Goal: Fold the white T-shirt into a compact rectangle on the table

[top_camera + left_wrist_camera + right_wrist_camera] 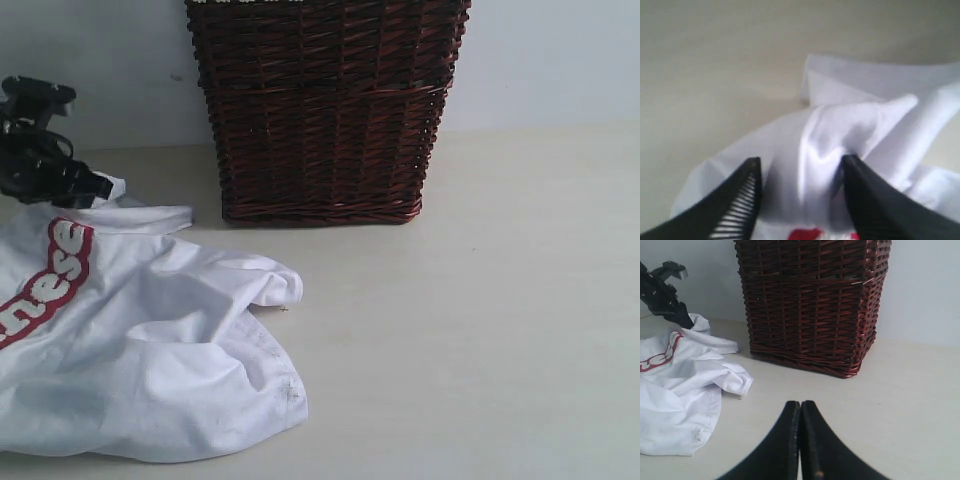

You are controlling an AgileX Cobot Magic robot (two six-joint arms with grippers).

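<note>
Low exterior and right wrist views share the basket [320, 110] (left wrist: close above white T-shirt [840, 130]).

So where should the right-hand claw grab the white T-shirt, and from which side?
Probably the white T-shirt's puffed-up corner fold nearest the wicker basket. It stands off the table instead of lying flat, so a finger could slip under. The right claw, shut now, should open and come in low from the right, across bare table.
</note>
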